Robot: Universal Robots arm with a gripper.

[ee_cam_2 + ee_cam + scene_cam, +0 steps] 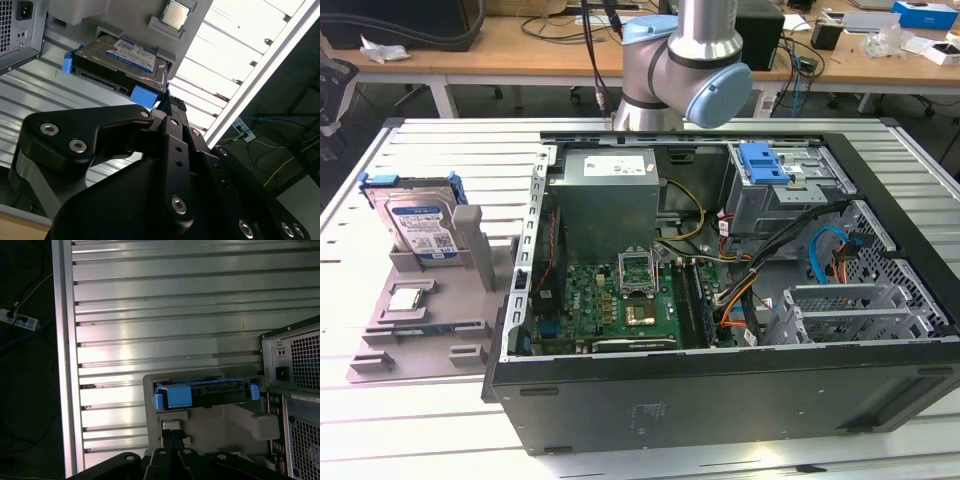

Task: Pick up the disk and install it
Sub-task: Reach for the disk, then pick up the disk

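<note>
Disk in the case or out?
Out. The disk stands tilted in the grey fixture, outside the open case.

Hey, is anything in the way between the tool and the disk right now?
Nothing visible is. In the second wrist view the tool hangs apart from the disk, which sits in its grey holder, with open air between them.

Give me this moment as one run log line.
stage: pre-grasp | disk: in grey holder, not grasped | end effector: near disk | computer case: open
</note>
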